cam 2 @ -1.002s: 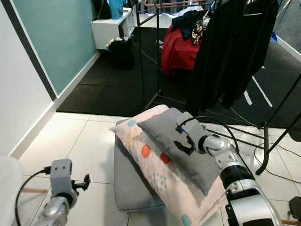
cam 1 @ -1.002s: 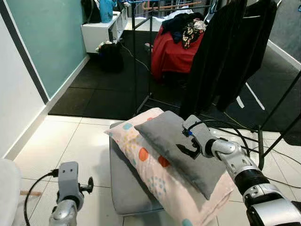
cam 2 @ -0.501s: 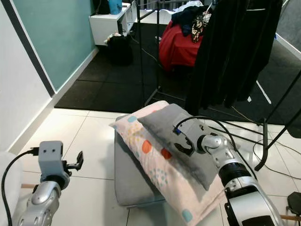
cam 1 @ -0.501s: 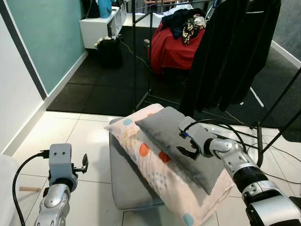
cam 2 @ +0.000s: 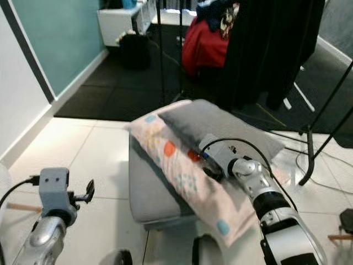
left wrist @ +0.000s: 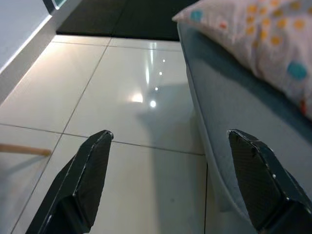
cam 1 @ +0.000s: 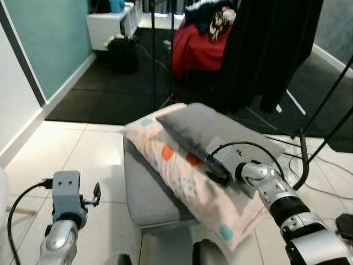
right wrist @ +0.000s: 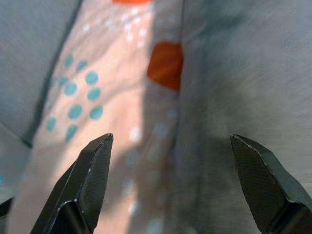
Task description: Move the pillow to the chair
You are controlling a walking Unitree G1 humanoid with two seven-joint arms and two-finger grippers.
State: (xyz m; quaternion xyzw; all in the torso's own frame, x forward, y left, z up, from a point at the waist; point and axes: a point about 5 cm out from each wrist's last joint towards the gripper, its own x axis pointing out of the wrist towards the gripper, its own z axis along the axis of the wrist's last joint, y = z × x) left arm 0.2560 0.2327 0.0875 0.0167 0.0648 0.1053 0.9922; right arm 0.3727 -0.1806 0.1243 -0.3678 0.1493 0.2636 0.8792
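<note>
Spread wide, the right gripper (right wrist: 170,180) is set at the seam where the gray pillow (cam 1: 218,132) lies on the dotted pillow (cam 1: 182,182). Since a moment ago it has been moved down from the gray top to that edge, so a grab seems to be near. Both pillows are stacked on a gray cushion (cam 1: 144,190). At 12 o'clock, a red chair (cam 1: 193,47) is seen. At 8 o'clock, the left gripper (left wrist: 170,165) is held open over white floor tiles (left wrist: 122,97), seen best by the wrist.
</note>
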